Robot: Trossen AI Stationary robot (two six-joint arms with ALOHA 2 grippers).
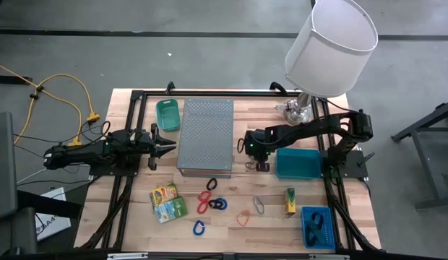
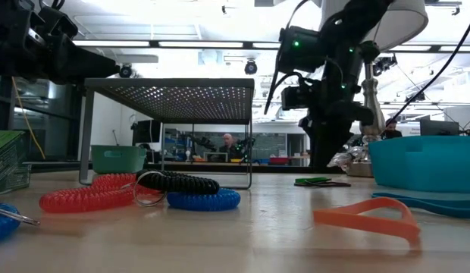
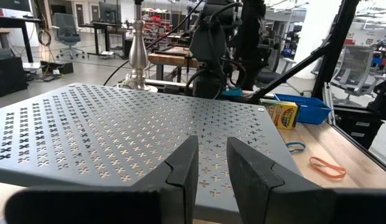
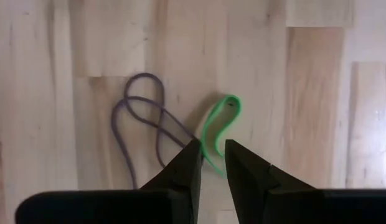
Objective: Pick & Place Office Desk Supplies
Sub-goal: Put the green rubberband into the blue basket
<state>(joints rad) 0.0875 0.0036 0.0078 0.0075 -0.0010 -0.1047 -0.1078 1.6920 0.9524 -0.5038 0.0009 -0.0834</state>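
Note:
A green rubber band (image 4: 218, 124) and a grey-purple one (image 4: 140, 118) lie looped on the wood; in the low view both rubber bands (image 2: 317, 180) rest flat on the table. My right gripper (image 4: 213, 158) points steeply down right over them, between the grey perforated box (image 1: 206, 137) and the teal bin (image 1: 298, 162), with a narrow gap between its fingertips. My left gripper (image 3: 211, 155) waits level at the box's left side (image 1: 170, 142), open and with nothing in it. Red, dark and blue coil clips (image 1: 209, 202) and yellow-green packets (image 1: 166, 202) lie near the front. My right gripper comes from above, slanting down. The green band's near end (image 4: 210, 157) runs into the gap between the fingertips. Whether a finger touches it, I cannot tell.
A lamp (image 1: 329, 43) stands at the far right. A green bin (image 1: 168, 114) sits left of the box, and a blue tray (image 1: 318, 227) at the front right. An orange band (image 1: 243, 217), a grey band (image 1: 259, 205) and a crayon packet (image 1: 290, 202) lie near the front.

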